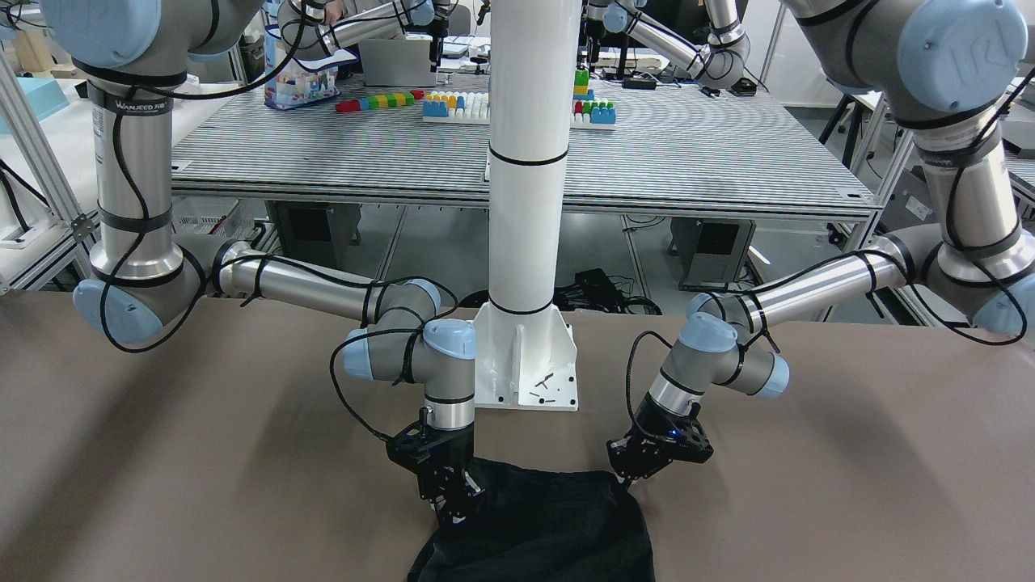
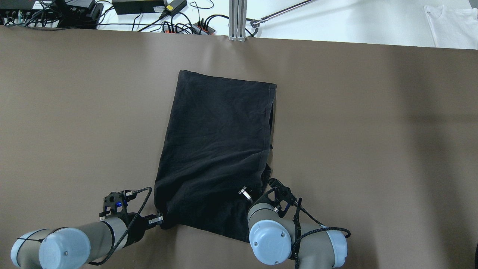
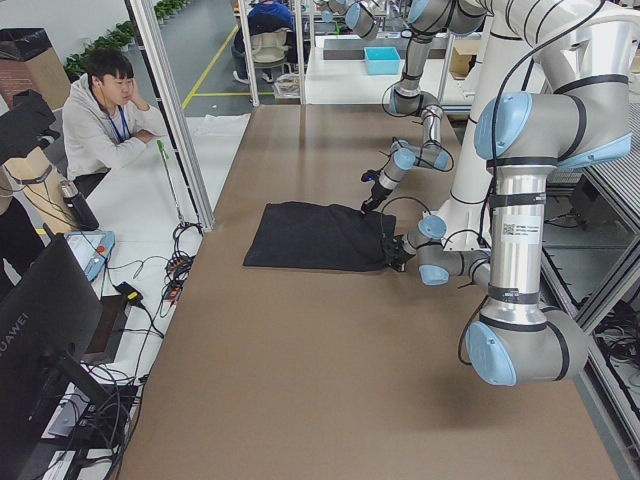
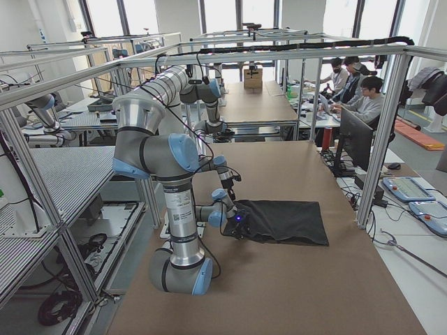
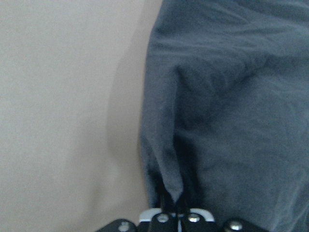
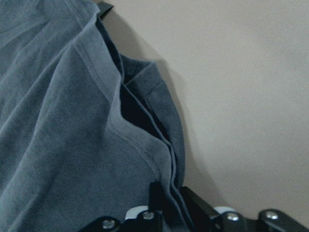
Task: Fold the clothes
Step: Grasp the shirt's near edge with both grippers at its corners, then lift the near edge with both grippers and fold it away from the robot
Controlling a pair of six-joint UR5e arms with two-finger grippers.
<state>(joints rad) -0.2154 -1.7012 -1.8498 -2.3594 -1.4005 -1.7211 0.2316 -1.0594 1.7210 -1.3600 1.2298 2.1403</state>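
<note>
The black cloth (image 2: 216, 142) lies on the brown table, its far edge flat and its near edge slightly lifted and wrinkled. It also shows in the front view (image 1: 542, 525). My left gripper (image 2: 161, 221) is shut on the cloth's near left corner; the left wrist view shows a pinched ridge of fabric (image 5: 231, 96) running into the closed fingers. My right gripper (image 2: 244, 194) is open around the layered near right edge, seen in the right wrist view (image 6: 58, 121). In the front view the left gripper (image 1: 624, 482) is on the right and the right gripper (image 1: 454, 505) on the left.
The white pillar's base (image 1: 525, 364) stands on the table between the two arms, just behind the cloth's near edge. The brown table (image 2: 373, 149) extends widely on both sides. Cables and power bricks (image 2: 149, 11) lie beyond the far edge.
</note>
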